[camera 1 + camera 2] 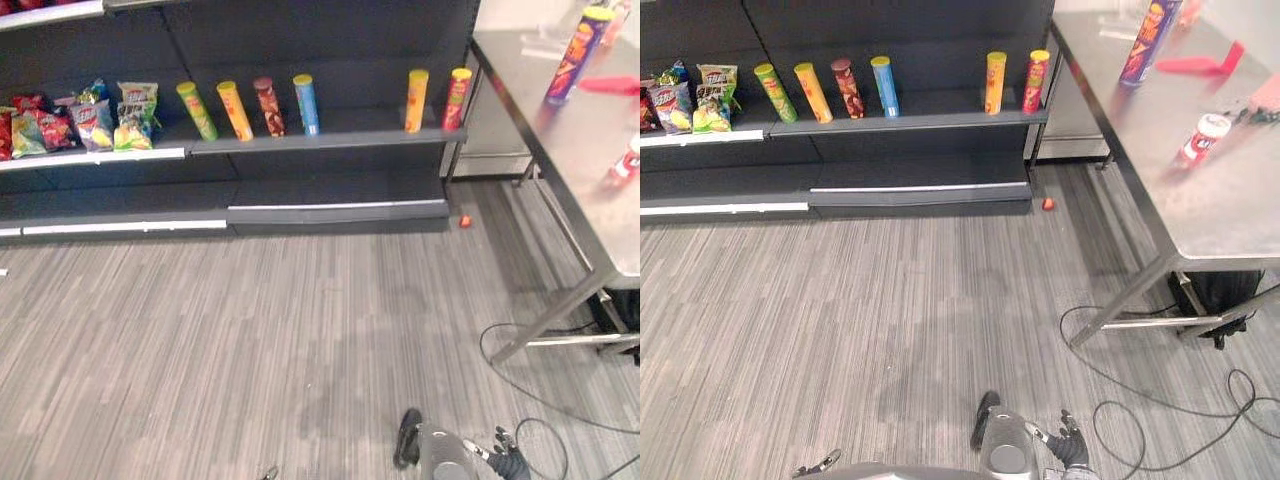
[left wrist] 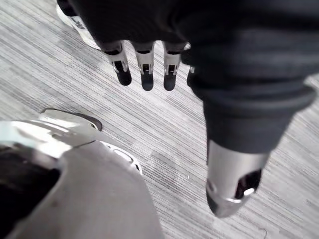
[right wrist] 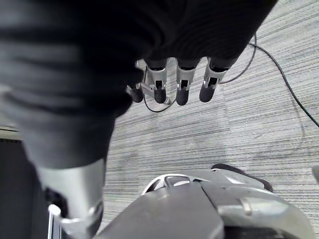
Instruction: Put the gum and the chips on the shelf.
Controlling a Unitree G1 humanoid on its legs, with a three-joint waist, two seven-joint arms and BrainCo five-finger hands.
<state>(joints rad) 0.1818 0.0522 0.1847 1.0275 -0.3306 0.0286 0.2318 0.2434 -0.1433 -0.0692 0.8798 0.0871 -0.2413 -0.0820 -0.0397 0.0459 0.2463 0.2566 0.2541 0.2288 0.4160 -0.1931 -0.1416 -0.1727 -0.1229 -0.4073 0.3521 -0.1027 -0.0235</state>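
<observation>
Six chip cans (image 1: 306, 104) on the shelf (image 1: 350, 141); one purple can (image 1: 572, 55), one gum bottle (image 1: 1202, 138) on the table (image 1: 1230, 215). Left robot hand (image 2: 145, 62), right robot hand (image 3: 182, 85): loosely spread, empty.

open shelf (image 1: 330, 143) room lies between the blue can (image 1: 306, 104) and the orange can (image 1: 417, 100).

Purple chips can (image 1: 577, 55) and red-white gum bottle (image 1: 1202, 140), silver table (image 1: 1215, 215), grey streaked floor (image 1: 200, 330), dark shelf (image 1: 330, 143).

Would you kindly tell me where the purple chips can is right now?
The purple chips can stands on the steel table at the right, toward its far end, beside a flat red item.
</observation>
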